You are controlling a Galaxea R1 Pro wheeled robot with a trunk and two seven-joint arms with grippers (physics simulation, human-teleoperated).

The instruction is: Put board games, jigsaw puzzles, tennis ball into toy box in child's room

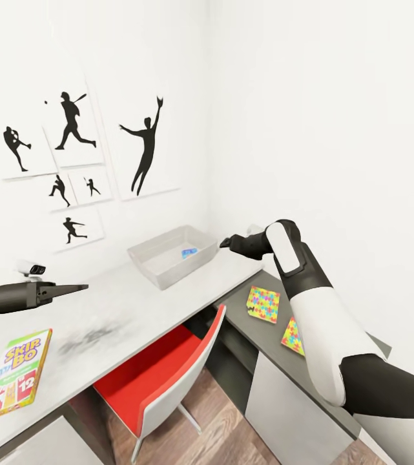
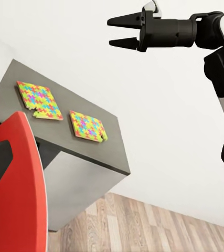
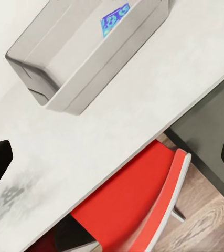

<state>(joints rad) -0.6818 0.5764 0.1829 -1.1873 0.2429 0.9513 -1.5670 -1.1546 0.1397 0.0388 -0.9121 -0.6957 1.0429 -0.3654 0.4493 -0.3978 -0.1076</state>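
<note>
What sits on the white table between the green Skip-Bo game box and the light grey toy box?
In the head view, only bare white tabletop with a dark smudge lies between the green Skip-Bo game box and the light grey toy box; the left gripper hovers above that stretch.

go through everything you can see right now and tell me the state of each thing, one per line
Light grey rectangular toy box: upright on the white table, a blue item inside.
Green Skip-Bo game box: flat on the table.
Two puzzle-patterned sheets: flat on the grey cabinet, apart.
Red chair: tucked under the table.
Left gripper: empty.
Right gripper: open, empty.
</note>
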